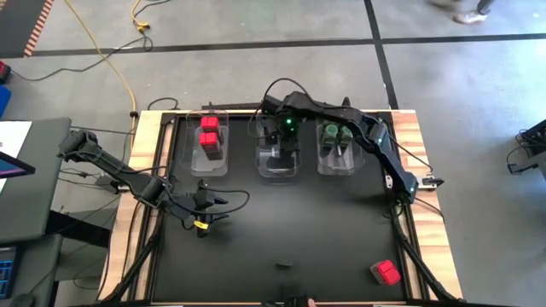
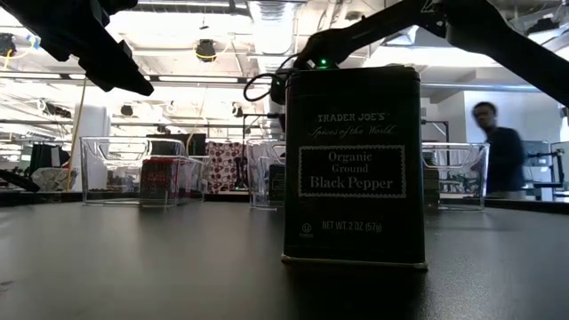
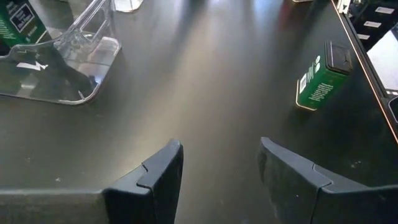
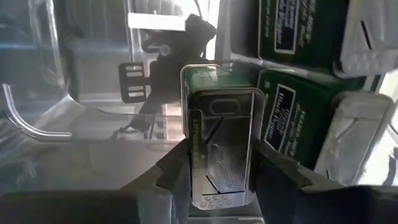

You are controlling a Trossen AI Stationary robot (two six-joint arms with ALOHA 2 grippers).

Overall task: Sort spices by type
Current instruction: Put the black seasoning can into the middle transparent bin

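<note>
Blocking tin's (image 4: 221, 149) lower sides: right tool (image 4: 219, 180) fingers.

You are looking at a black surface (image 1: 281, 230) with a pale wooden border. Along its far edge three clear plastic bins stand side by side: the left bin (image 1: 211, 145), the middle bin (image 1: 278, 150) and the right bin (image 1: 337, 147). Near the front edge you have a black pepper tin (image 2: 354, 164) standing upright on the bare top, and a red-topped container (image 1: 386, 272) lying toward the front right corner.
</note>
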